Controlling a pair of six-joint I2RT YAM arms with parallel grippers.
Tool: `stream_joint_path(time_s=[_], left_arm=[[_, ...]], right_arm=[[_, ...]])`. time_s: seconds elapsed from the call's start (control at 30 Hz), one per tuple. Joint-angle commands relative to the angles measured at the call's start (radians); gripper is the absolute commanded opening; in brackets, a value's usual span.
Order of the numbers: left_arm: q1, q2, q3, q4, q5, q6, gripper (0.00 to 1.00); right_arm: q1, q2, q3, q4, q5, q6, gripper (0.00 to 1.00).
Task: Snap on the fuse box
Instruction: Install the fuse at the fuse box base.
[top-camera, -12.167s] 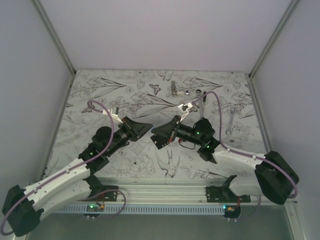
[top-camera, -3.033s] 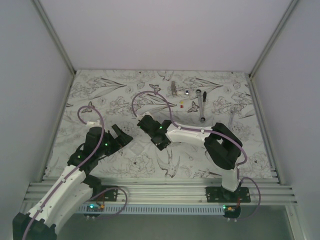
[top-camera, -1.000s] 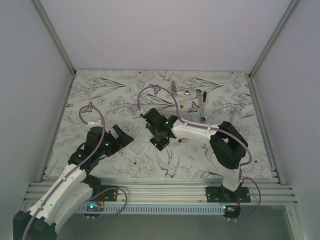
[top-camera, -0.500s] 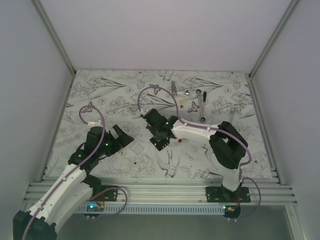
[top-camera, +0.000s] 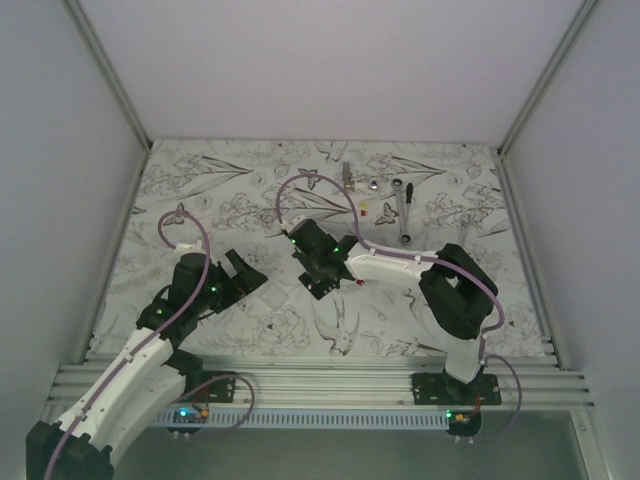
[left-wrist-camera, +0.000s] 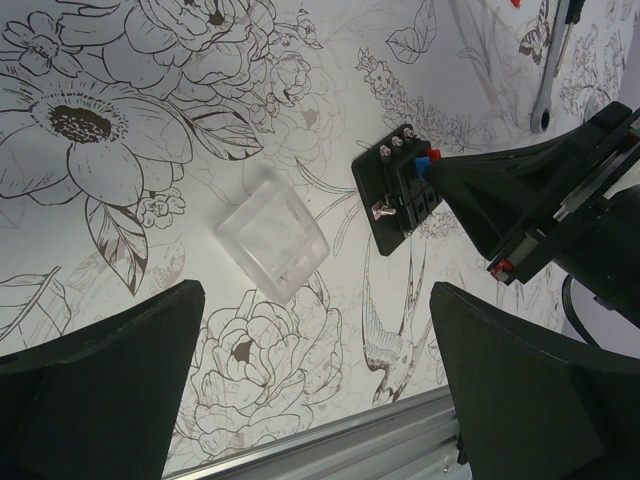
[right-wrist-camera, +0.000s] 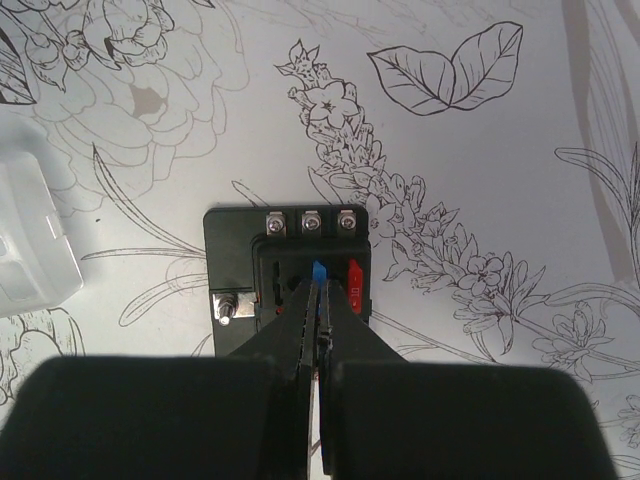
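Standing in one fuse box (right-wrist-camera: 235, 250): one blue fuse (right-wrist-camera: 319, 272), one red fuse (right-wrist-camera: 354, 276).

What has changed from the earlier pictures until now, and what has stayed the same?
The right gripper swung from its meeting with the left gripper to point down at the fuse box, then shut, tips at the blue fuse. The left gripper drew back toward its base at first. Since then it stays open and still; fuse box and wrench have not moved.

Fuse box (right-wrist-camera: 232, 250) matt black plastic, shiny metal screws (right-wrist-camera: 311, 221); clear plastic cover (left-wrist-camera: 272, 243) glossy.
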Motion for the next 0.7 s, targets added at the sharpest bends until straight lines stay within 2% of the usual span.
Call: stream_joint_path(time_s=[0.0, 0.33, 0.67], left_arm=[[0.008, -0.001, -0.005, -0.01, 0.012, 0.003, 1.0], [0.007, 0.009, -0.001, -0.008, 0.016, 0.005, 1.0], [0.007, 0.033, 0.006, -0.003, 0.034, 0.01, 1.0]], right_arm=[[-0.023, 0.086, -0.046, -0.094, -0.021, 0.012, 0.0], [-0.045, 0.214, 0.086, -0.219, -0.065, 0.022, 0.0], [-0.048, 0.147, 0.059, -0.325, -0.058, 0.035, 0.0]])
